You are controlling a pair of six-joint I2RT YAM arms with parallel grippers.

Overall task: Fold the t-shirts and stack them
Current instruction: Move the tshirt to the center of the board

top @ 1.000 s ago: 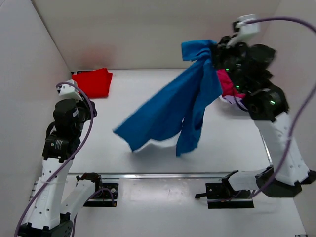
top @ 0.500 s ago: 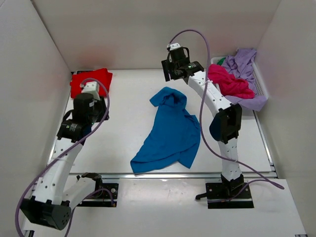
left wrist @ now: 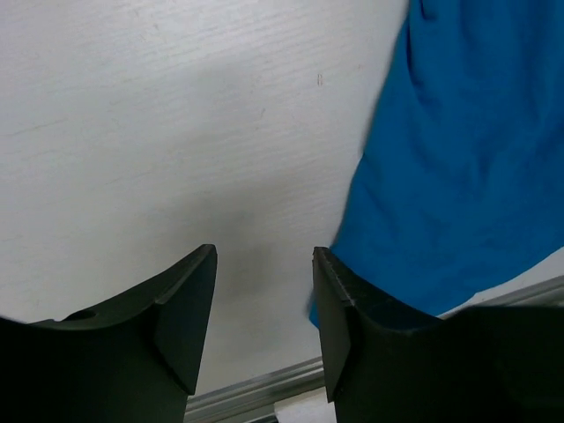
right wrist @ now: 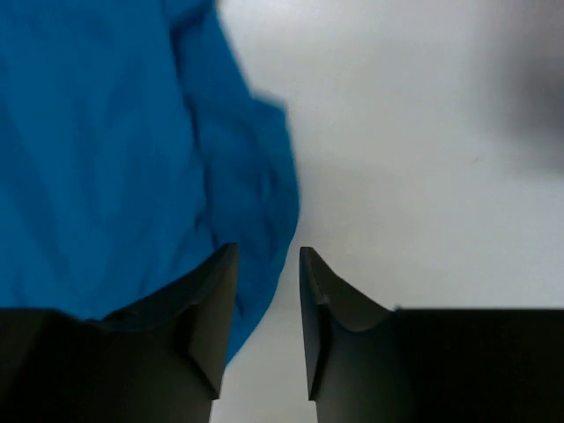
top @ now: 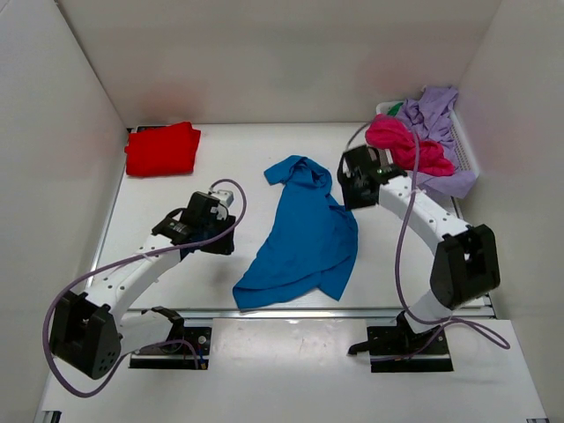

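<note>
A bright blue t-shirt (top: 304, 233) lies crumpled in the middle of the table. A folded red t-shirt (top: 162, 147) sits at the back left corner. Magenta pink (top: 401, 144) and lilac (top: 436, 113) t-shirts are heaped in the white basket (top: 467, 159) at the back right. My left gripper (top: 226, 240) hovers open over bare table just left of the blue shirt's lower edge (left wrist: 458, 176), nothing between its fingers (left wrist: 189, 308). My right gripper (top: 351, 196) stands open at the blue shirt's right edge (right wrist: 123, 167), above the cloth's border and holding nothing.
White walls close in the table on the left, back and right. A metal rail (top: 300, 311) runs along the near edge, with both arm bases on its near side. Bare tabletop (top: 194, 189) lies between the red and blue shirts.
The right gripper let go of the blue shirt, which dropped from the air onto the table. The right arm then came down to its right edge; the left arm swung in toward its left edge.
</note>
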